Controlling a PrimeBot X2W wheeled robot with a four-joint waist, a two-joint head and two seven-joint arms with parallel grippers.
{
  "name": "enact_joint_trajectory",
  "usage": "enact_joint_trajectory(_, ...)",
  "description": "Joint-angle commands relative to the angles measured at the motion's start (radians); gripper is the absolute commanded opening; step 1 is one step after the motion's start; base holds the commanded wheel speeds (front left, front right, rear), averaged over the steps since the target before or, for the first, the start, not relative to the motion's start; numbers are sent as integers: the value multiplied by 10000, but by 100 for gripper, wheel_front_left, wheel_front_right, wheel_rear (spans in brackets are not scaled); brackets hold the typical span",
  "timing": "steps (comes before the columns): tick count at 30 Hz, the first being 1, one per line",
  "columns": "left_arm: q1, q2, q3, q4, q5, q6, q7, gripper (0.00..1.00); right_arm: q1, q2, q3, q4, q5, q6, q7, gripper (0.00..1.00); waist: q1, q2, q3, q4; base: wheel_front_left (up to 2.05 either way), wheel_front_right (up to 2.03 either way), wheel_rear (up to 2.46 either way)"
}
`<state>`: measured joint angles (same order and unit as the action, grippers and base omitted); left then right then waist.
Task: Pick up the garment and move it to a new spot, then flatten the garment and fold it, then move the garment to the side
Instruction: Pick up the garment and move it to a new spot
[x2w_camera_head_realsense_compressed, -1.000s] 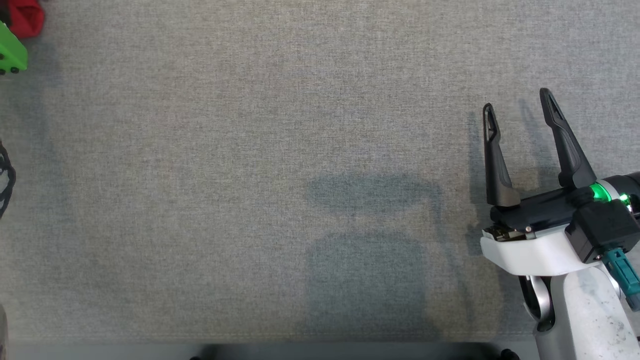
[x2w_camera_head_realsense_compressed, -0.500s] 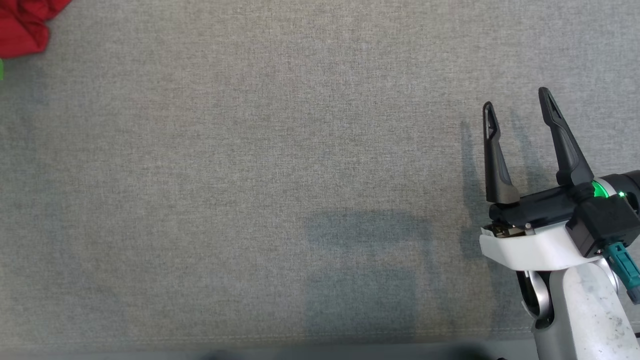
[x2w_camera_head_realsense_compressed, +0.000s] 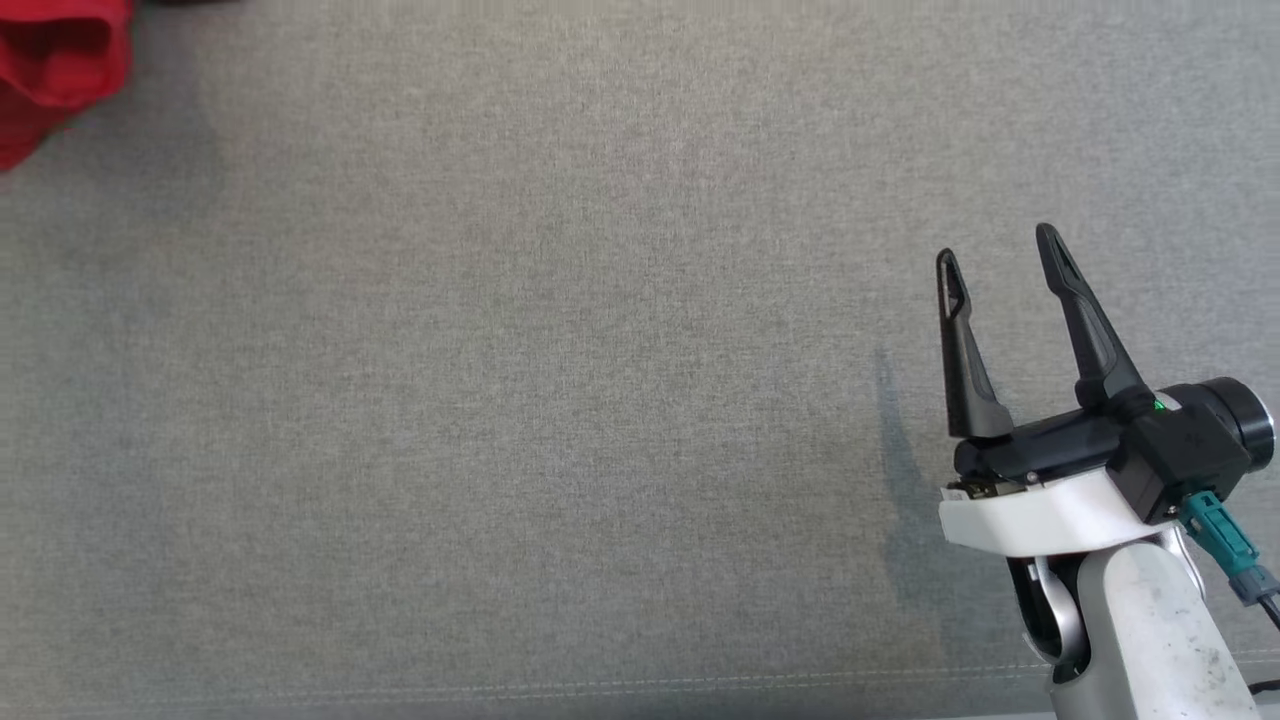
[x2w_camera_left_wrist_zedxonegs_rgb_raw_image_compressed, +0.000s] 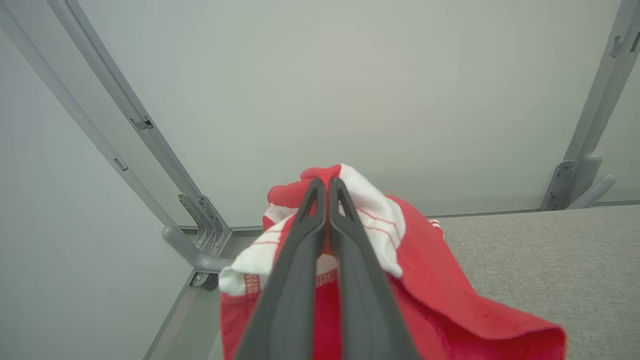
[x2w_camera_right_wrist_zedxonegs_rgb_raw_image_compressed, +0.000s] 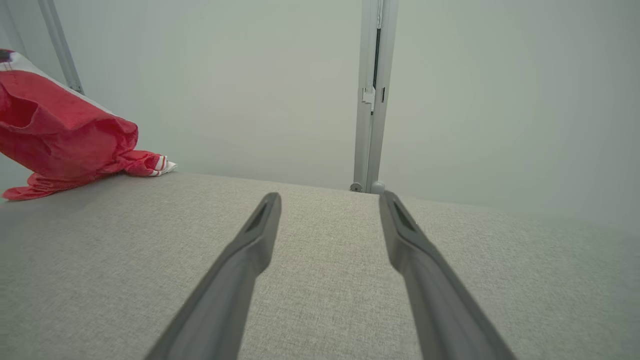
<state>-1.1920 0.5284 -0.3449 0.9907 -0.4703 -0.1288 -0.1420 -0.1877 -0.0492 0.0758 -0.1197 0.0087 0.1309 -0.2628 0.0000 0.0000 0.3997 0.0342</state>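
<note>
Overhead, a grey woven table (x2w_camera_head_realsense_compressed: 500, 400) is seen across the head view, with a red garment (x2w_camera_head_realsense_compressed: 55, 60) bunched at its far left corner and cut off by the picture's edge. The right tool (x2w_camera_head_realsense_compressed: 995, 245) is shown at the lower right, well apart from the garment. Its two long dark fingers are spread wide with nothing between them, pointing away from the robot above bare cloth, and a white forearm (x2w_camera_head_realsense_compressed: 1140, 640) is seen beneath it. Along the left wrist view, the left tool (x2w_camera_left_wrist_zedxonegs_rgb_raw_image_compressed: 327, 182) is seen clenched, its fingers pressed together at the tips and pinched onto a fold of the garment where red cloth meets a white panel with thin red stripes. The gripped fold is raised at the fingertips, and the rest of the fabric is draped down around and beneath the fingers, with a red hem trailing toward the table at the right. From the right wrist view, the garment is seen at the far left, its upper part lifted and its lower edge and a striped white end resting on the table near the back edge. A grey metal frame post (x2w_camera_right_wrist_zedxonegs_rgb_raw_image_compressed: 370, 100) is seen standing behind the table, against a pale plain wall (x2w_camera_right_wrist_zedxonegs_rgb_raw_image_compressed: 500, 100).
</note>
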Motion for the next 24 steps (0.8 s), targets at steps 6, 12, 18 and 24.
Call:
enact_joint_trajectory(6,-205,147,-718,-787,43,-13,311,0,494,-22,-156,174,372,-3,-31,100,0,0,-1953,-575,0,0,0)
enact_joint_trajectory(12,-366,16,-1413,-1855,-260,-13,810,0,815,-22,-388,205,618,-3,-31,100,0,0,-2543,-1010,0,0,0)
enact_joint_trajectory(18,52,-578,-2119,-3088,-700,-13,1200,0,1042,-22,-646,128,766,-3,-30,100,0,0,-2705,-1481,0,0,0)
enact_joint_trajectory(24,1058,-1702,-2365,-4180,-1310,225,1146,0,1128,-20,-816,111,837,-3,-31,100,0,0,-2507,-1879,0,0,0)
